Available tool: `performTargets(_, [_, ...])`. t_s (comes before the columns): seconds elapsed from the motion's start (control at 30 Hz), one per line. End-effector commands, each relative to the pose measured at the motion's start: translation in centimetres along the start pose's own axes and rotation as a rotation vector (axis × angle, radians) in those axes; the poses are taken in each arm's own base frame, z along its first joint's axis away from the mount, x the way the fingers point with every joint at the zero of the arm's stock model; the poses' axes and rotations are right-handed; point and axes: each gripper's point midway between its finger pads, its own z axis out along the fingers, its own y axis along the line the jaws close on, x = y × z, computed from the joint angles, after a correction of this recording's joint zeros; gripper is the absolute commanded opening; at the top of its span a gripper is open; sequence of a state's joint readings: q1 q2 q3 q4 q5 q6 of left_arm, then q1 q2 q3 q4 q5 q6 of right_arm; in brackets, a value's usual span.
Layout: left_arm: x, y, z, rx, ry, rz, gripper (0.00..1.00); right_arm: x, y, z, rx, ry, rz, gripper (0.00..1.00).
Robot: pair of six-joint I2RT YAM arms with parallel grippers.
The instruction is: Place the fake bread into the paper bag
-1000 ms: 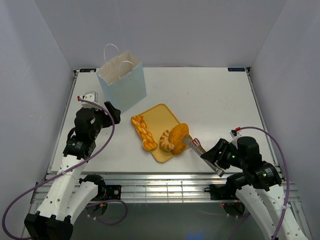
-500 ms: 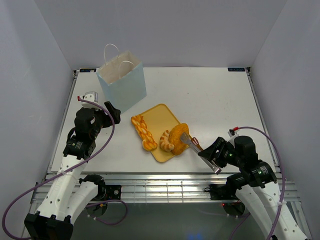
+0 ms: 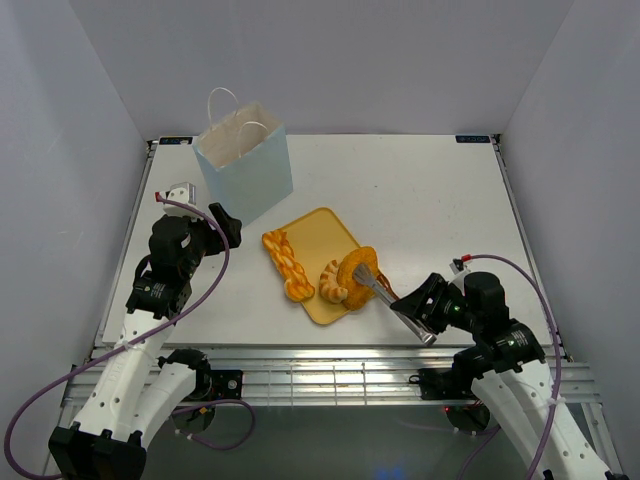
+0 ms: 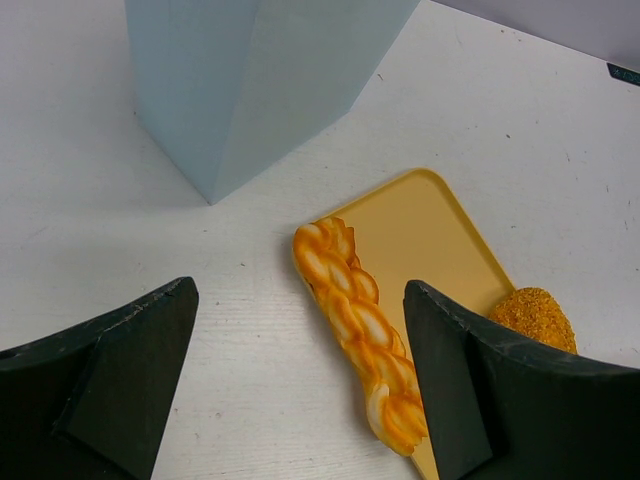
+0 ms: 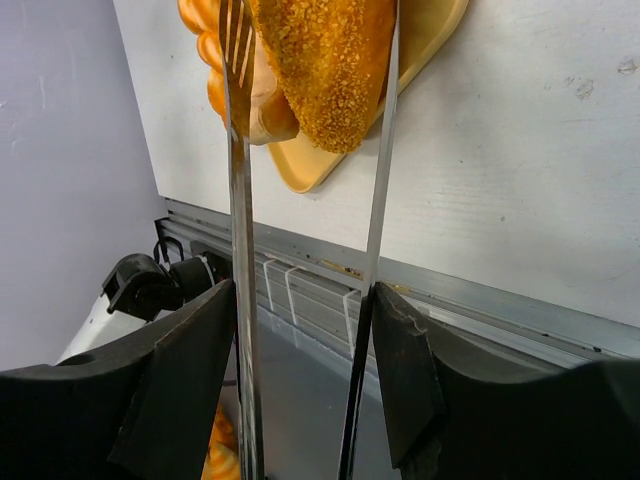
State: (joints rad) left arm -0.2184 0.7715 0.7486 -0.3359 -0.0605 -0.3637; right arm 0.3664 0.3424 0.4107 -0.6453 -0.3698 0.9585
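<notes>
crumb-coated oval loaf between flat metal tongs, smooth yellow tray

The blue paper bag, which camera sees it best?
The top external view. It shows the whole paper bag standing upright, with its open top and white loop handles. The left wrist view shows only its lower blue walls, cut off at the top edge. The right wrist view does not show it.

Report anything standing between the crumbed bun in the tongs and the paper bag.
Nothing tall. The tongs, held by the right gripper, straddle the crumbed bun on the yellow tray. Along the line to the paper bag lies only the orange braid, flat along the tray's bag-side edge; a lifted bun should pass over it.
</notes>
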Motion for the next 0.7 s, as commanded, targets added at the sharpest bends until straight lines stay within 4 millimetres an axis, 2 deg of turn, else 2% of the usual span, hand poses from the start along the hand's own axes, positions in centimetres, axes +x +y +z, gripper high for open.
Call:
performTargets(0.0, [-0.4, -0.6, -0.1, 0.027, -0.011, 0.003, 0.94, -0.6, 1.5, 0.2, -0.069, -0.011, -0.015, 0.62])
performTargets(0.3, [-0.4, -0.6, -0.1, 0.026, -0.013, 0.003, 0.94, -0.5, 1.2, 1.3, -0.084, 0.007, -0.003, 0.61])
performTargets(0.4, [-0.4, -0.6, -0.1, 0.026, -0.012, 0.003, 0.94, -0.7, 1.2, 1.6, -0.081, 0.010, -0.001, 0.58])
performTargets(0.5, [-0.4, -0.6, -0.1, 0.025, -0.010, 0.004, 0.94, -1.1, 1.8, 1.6, -0.092, 0.008, -0.020, 0.47])
performTargets(0.63, [-0.4, -0.6, -0.1, 0.025, -0.010, 0.004, 0.94, -1.8, 2.7, 1.5, -0.097, -0.001, -0.067, 0.22])
performTargets(0.67, [-0.4, -0.6, -0.1, 0.026, -0.011, 0.003, 0.94, -1.8, 2.6, 1.6, -0.088, 0.006, -0.083, 0.20])
